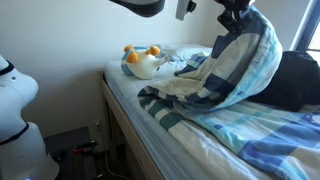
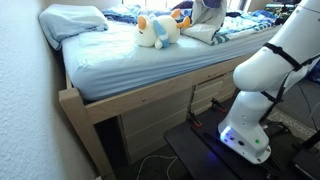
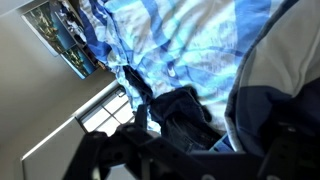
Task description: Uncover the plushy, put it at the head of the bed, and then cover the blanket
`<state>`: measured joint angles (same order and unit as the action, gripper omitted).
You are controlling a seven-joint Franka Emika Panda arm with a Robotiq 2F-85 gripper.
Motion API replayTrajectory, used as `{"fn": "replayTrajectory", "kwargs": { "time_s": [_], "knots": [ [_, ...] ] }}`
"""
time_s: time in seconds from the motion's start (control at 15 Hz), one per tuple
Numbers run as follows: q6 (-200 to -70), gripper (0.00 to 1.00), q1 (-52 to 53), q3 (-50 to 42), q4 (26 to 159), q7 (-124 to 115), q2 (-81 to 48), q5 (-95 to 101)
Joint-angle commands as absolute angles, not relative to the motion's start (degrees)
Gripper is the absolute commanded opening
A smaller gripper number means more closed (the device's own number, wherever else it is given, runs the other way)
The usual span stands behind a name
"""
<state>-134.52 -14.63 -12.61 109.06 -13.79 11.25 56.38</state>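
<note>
Lying uncovered on bed point(image 2: 120, 65): plushy point(image 2: 158, 30)

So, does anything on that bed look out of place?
Yes: the striped blanket is bunched into a tall crumpled heap instead of lying flat, leaving the plushy bare on the bed beside it.

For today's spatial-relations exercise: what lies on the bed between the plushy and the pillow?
Only bare sheet, seen in an exterior view, between plushy and pillow.

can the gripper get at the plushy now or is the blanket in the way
Probably yes: the plushy lies uncovered on the bed, and the blanket is heaped beside it, under the gripper, so the way from above looks free.
</note>
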Motion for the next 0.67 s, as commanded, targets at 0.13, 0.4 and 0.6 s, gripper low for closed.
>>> {"fn": "replayTrajectory", "kwargs": {
  "time_s": [0.13, 0.4, 0.6],
  "knots": [
    [-131.4, 1.0, -12.1, -9.7, 115.7, -10.9, 20.8, 53.8],
    [-128.8, 1.0, -10.1, -7.9, 119.5, -7.5, 25.8, 49.9],
    [-126.1, 1.0, -8.9, -6.8, 121.3, -5.4, 28.4, 47.0]
  ]
}}
